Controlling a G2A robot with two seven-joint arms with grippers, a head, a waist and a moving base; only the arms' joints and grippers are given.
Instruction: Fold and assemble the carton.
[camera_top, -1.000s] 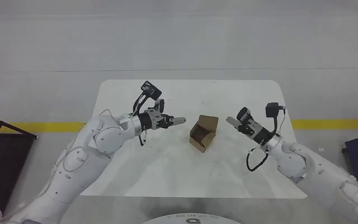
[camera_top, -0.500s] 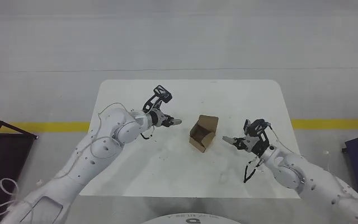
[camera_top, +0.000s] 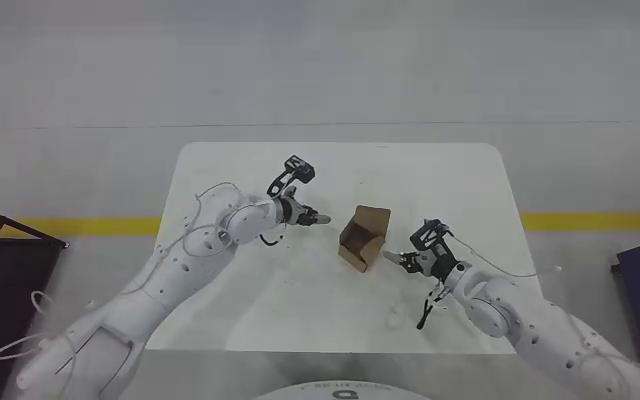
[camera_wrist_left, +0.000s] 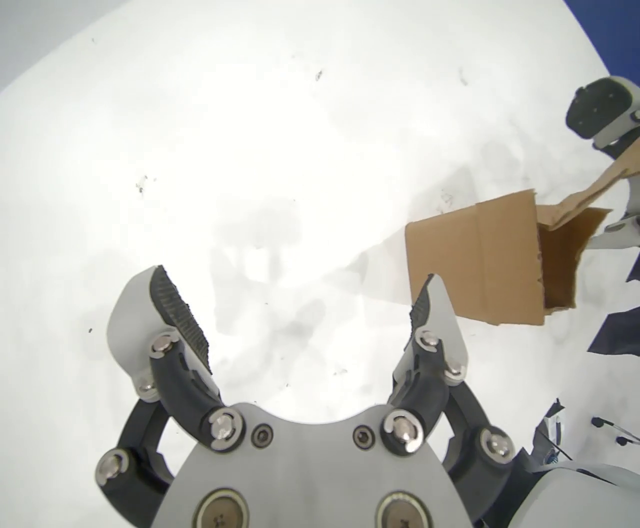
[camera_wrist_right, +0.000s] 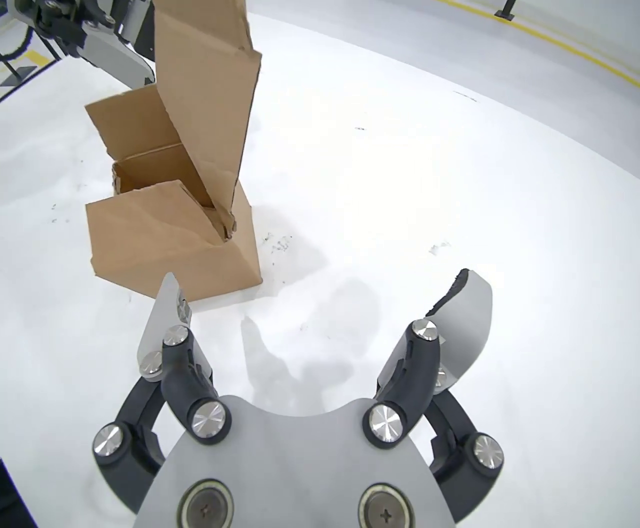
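A small brown carton (camera_top: 362, 238) stands near the middle of the white table (camera_top: 450, 180), its top open and one tall flap sticking up (camera_wrist_right: 205, 100). My left gripper (camera_top: 318, 217) is open just to the carton's left, a short gap away; the carton's side wall (camera_wrist_left: 475, 265) lies beyond one fingertip (camera_wrist_left: 432, 300). My right gripper (camera_top: 393, 258) is open close to the carton's lower right corner (camera_wrist_right: 170, 250), low over the table, nothing between its fingers.
A yellow floor line (camera_top: 80, 226) runs behind the table on both sides. A dark object (camera_top: 20, 270) stands on the floor at far left. Bare tabletop (camera_top: 300, 310) lies in front of the carton.
Both grippers have moved in toward the carton, the right one from the table's right side down to the carton's corner. The carton has not moved.
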